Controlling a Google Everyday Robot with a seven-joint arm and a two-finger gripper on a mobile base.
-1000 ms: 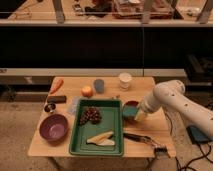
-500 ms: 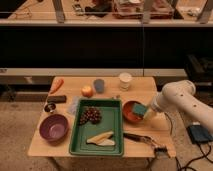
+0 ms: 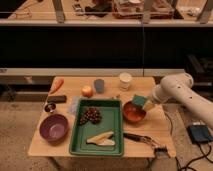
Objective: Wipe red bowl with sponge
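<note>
Right under the end effector (image 3: 146, 104), a little toward the green tray (image 3: 107, 121), the red bowl (image 3: 133, 113) is sitting on the surface (image 3: 142, 84) while the end effector is gripping the sponge (image 3: 138, 101) over its rim.

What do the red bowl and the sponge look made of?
The red bowl looks like plastic: smooth, evenly orange-red; ceramic possible. The sponge looks like soft foam, matte teal over a pale yellow layer. The gripper holds it at the bowl's right rim.

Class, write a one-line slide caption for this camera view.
Robot arm's claw holds the sponge over the right rim of the red bowl, beside the green tray.
</note>
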